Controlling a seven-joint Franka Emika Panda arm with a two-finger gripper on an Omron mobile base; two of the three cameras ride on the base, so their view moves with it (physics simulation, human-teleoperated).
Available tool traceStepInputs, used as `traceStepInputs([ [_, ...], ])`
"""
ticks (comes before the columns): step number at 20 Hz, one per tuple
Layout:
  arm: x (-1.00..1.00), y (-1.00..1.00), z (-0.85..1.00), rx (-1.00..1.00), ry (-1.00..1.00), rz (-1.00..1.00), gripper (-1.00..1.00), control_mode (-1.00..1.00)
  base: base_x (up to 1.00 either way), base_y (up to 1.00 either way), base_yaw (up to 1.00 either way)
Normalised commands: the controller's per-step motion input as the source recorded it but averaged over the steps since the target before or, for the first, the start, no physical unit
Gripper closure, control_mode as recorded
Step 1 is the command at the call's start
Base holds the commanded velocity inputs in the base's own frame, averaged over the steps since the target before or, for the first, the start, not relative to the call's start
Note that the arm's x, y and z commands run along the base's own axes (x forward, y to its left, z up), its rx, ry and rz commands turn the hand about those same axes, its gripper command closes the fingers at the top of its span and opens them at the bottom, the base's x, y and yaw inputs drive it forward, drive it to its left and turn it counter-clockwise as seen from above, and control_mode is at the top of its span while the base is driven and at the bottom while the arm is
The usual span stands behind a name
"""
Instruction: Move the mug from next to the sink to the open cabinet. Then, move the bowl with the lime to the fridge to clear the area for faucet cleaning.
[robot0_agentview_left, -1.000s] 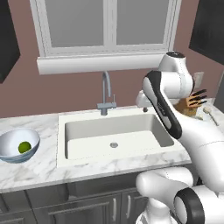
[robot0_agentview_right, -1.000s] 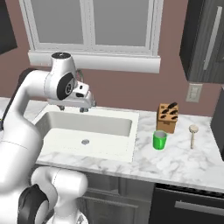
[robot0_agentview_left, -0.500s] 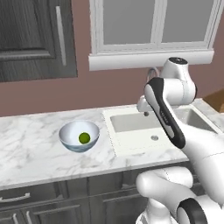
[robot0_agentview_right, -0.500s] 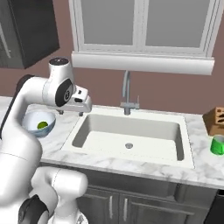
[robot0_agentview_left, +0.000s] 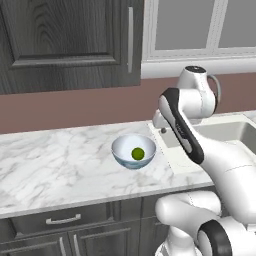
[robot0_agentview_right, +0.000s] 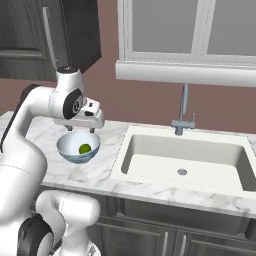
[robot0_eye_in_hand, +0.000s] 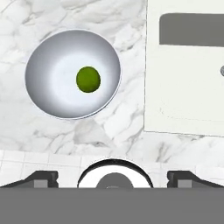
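The wide pale bowl sits on the marble counter left of the sink, with the small lime resting in it. From the right base view, my gripper hangs open just above and behind the bowl. The hand view looks straight down: bowl and lime lie at upper left, and the fingertips stand wide apart with nothing between them. The grey faucet rises behind the sink. The dark cabinet with a silver bar handle hangs above the counter. Mug and fridge are out of view.
Bare marble counter stretches left of the bowl. The white sink rim lies close on the bowl's right. A window with a white sill is above the sink. Dark drawers run below the counter.
The whole picture has shifted: the base has driven left along the counter, so the sink now sits to the right and the bowl near the middle. The gripper stays open.
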Motion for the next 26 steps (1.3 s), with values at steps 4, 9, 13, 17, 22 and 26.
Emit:
traceStepInputs([
  [4,0.58,-0.15,-0.52,0.03,0.21,0.0,-1.0,-1.0,0.0,0.0,0.0],
  [9,0.61,-0.05,-0.55,0.14,0.16,-0.01,-1.0,-1.0,0.0,0.0,0.0],
  [13,0.52,0.26,-0.57,0.08,0.06,-0.02,-1.0,-1.0,0.0,0.0,0.0],
  [17,0.36,0.18,-0.58,0.05,0.0,0.0,-1.0,-1.0,0.0,0.0,0.0],
  [22,0.2,0.0,-0.54,0.02,0.0,0.0,-1.0,-1.0,0.0,0.0,0.0],
  [26,0.15,0.0,-0.42,0.0,0.0,0.0,-1.0,-1.0,0.0,0.0,0.0],
])
